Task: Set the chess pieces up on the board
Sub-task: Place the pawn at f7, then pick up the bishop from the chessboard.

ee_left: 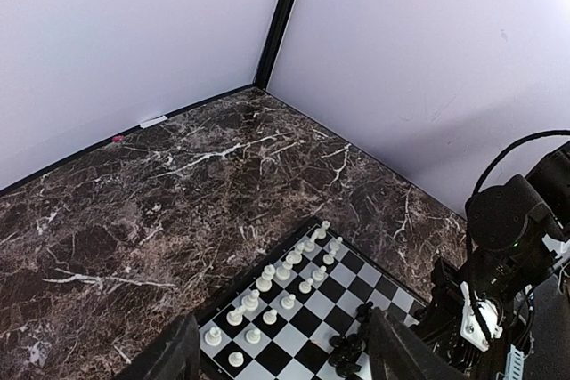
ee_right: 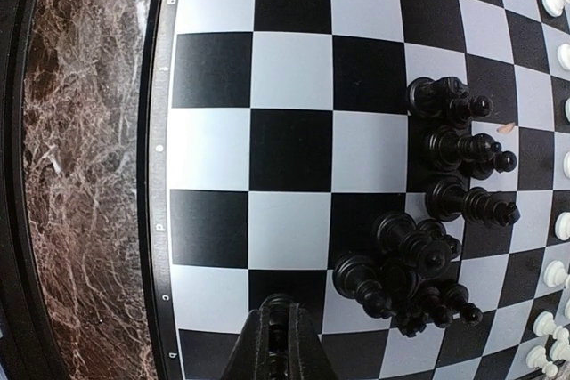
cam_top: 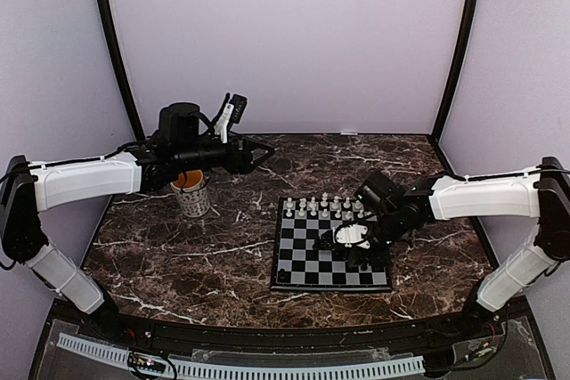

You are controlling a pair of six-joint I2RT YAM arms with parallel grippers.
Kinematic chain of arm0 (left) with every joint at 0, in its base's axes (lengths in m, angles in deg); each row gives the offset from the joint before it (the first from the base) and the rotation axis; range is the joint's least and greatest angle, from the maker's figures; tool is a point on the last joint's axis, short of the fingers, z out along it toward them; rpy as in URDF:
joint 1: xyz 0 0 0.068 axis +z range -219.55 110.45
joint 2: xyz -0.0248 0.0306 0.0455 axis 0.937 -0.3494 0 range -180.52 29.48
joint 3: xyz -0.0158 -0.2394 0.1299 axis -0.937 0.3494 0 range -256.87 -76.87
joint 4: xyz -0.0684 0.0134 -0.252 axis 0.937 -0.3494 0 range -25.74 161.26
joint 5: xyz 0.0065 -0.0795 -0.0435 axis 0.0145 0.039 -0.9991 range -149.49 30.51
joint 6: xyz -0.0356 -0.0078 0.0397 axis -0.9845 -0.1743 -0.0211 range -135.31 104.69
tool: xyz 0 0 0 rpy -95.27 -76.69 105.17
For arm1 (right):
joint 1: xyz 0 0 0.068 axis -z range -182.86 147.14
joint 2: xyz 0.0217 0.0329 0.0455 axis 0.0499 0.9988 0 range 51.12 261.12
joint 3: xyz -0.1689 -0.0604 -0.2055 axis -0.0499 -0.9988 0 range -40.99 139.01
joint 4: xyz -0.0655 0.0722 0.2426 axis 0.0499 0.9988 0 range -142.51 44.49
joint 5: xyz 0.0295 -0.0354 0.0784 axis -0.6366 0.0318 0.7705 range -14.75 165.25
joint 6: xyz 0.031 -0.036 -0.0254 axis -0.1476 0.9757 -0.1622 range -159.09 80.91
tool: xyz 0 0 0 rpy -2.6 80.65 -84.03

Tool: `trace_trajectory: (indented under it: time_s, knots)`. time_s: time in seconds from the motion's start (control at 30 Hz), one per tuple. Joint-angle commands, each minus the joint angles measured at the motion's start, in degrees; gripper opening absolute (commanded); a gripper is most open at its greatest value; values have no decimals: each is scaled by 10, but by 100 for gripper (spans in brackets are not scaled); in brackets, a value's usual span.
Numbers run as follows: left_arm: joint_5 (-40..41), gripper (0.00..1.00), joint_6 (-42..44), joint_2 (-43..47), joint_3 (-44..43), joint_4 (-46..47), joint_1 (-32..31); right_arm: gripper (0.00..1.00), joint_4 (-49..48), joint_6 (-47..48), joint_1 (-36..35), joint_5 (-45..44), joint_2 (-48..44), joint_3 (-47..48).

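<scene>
Right claw [ee_right: 274, 327] pressed together by black pieces [ee_right: 405, 246]; left claw [ee_left: 283, 344] spread; mug [cam_top: 192, 195] only in top view.

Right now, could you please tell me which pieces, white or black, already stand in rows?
The white pieces: they stand in two rows along the far edge of the board, while the black pieces are bunched loosely mid-board.

Even, bright light (edges bowed)
</scene>
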Motion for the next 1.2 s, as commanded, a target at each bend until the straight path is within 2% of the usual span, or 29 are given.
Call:
trace_trajectory:
  time_s: [0.0,0.37,0.63,0.97,1.17]
  knots:
    - [-18,66,-6,3,-15,16,-1,6,-17,-10,-5,-5,11,-5]
    - [-32,66,-8,-1,-18,16,-1,11,-13,-10,-5,-2,21,-3]
    - [-39,66,-9,-3,-20,15,-1,20,5,-11,-5,4,10,6]
    - [-42,66,-9,0,-21,15,-1,22,57,-10,-1,7,-29,73]
    - [-42,66,-8,4,-21,14,-1,24,49,-11,9,-14,-7,93]
